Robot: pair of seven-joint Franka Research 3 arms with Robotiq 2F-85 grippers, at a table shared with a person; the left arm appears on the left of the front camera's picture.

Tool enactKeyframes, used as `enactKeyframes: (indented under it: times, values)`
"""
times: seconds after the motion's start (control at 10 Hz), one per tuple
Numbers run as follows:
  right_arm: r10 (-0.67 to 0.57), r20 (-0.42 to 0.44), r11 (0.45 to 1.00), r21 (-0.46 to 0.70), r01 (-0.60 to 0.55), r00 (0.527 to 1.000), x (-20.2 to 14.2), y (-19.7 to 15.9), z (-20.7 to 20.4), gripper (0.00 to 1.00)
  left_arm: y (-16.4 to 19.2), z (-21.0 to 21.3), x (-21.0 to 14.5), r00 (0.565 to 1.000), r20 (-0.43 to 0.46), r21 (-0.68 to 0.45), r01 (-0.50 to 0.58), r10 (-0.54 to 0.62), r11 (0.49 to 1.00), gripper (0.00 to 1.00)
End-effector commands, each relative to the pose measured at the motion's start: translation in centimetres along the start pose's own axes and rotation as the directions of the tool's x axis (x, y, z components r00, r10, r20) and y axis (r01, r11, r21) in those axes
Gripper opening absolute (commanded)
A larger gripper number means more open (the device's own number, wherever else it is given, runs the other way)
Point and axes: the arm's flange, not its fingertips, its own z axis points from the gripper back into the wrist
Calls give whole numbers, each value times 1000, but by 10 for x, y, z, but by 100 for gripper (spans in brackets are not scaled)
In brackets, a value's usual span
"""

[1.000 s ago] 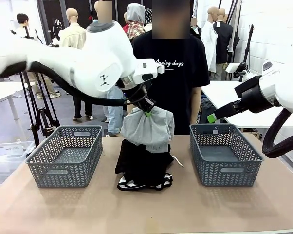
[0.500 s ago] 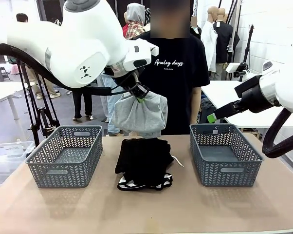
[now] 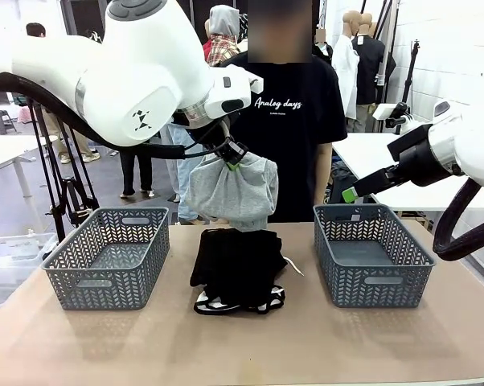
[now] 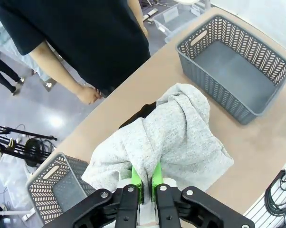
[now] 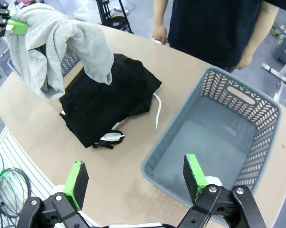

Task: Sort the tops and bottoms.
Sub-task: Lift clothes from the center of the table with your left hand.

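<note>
A light heather-grey knit top [image 3: 232,190] hangs in the air over the middle of the table, with my left gripper [image 3: 234,159] shut on its upper edge. In the left wrist view the green pads [image 4: 136,176] pinch the grey top [image 4: 166,142]. Below it, black bottoms [image 3: 235,261] lie piled on the table, with white shorts with black piping [image 3: 238,303] under their front edge. The right wrist view shows the black pile [image 5: 102,102] and a white drawstring [image 5: 157,114]. My right gripper [image 5: 136,180] is open, high above the right basket [image 5: 219,142].
Two grey baskets stand on the table, one at the left [image 3: 107,256] and one at the right [image 3: 372,253], both with nothing inside. A person in a black printed T-shirt [image 3: 290,121] stands at the far edge, hands down.
My left gripper has lifted the grey top off the black pile and carried it up and slightly left; since half a second ago it has barely moved. The right arm has stayed still.
</note>
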Motion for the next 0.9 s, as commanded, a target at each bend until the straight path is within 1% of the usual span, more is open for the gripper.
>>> enactKeyframes:
  times: [0.0,0.8]
  values:
    - [-13,7,1000,21,13,1000,0,-1,-2,100,2,2,1,1000,6,3,-2,2,1000,0]
    - [-13,7,1000,21,13,1000,0,-1,-2,100,2,2,1,1000,6,3,-2,2,1000,0]
